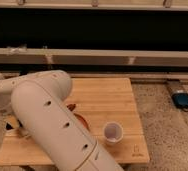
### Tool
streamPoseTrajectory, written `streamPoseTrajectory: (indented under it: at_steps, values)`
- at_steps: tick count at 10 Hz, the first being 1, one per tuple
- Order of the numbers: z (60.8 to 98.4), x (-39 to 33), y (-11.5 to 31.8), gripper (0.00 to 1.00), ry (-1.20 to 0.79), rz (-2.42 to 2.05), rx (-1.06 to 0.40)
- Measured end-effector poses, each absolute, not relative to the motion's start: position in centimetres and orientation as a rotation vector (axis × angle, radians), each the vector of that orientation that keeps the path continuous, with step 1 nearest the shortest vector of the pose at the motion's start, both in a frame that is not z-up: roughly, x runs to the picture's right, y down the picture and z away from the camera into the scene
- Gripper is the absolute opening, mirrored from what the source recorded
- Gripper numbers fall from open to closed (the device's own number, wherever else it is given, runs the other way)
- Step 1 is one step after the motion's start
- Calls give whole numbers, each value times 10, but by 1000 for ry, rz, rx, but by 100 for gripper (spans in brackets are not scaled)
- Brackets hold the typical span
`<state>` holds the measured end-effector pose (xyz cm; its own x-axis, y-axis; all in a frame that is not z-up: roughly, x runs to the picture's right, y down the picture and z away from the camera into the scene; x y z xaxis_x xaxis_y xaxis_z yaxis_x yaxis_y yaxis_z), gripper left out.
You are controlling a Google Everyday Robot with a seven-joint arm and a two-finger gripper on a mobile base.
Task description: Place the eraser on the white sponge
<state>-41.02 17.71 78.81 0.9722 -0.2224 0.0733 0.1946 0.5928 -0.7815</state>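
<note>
My white arm [47,120] fills the left half of the view and covers much of the wooden table [107,95]. My gripper [13,125] is low at the table's left edge, mostly hidden behind the arm; only dark parts show there. The eraser and the white sponge are hidden behind the arm. I cannot tell whether the gripper holds anything.
A translucent white cup [113,132] stands near the table's front right. An orange bowl's rim [80,121] and a red-brown item [72,106] peek out beside the arm. A blue device [182,100] lies on the floor to the right. A long dark wall rail runs behind.
</note>
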Motion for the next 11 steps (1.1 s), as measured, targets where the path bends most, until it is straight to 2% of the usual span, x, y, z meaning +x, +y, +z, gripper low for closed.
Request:
streamPoseTrajectory:
  at_steps: [1, 8, 9, 11]
  values:
    - [789, -409, 178, 3, 36, -239, -911]
    - [794, -399, 191, 73, 73, -247, -970]
    - [795, -398, 192, 79, 77, -244, -973]
    - [796, -397, 192, 80, 83, -238, -977]
